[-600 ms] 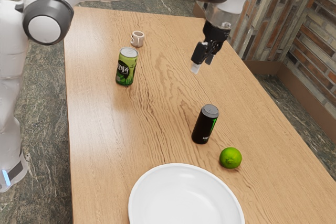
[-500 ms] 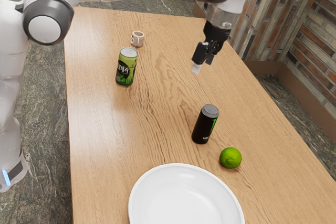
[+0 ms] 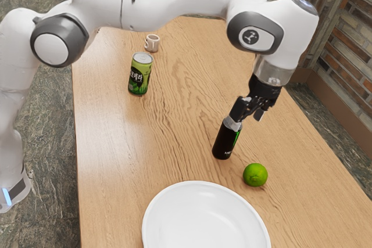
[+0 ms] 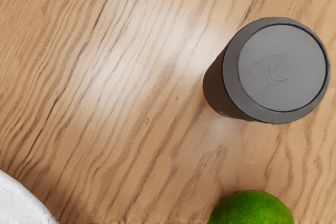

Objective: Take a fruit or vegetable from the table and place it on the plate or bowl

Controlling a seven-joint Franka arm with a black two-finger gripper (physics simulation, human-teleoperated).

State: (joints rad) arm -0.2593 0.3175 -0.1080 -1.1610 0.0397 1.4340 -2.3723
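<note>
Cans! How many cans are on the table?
2. The green can stands near the small cup; the black can stands upright close to the lime. None seem hidden.

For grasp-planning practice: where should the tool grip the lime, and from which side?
Probably the lime across its widest middle, straight down from above: it is round, lies free on the table, and the black can close beside it crowds sideways approaches.
</note>
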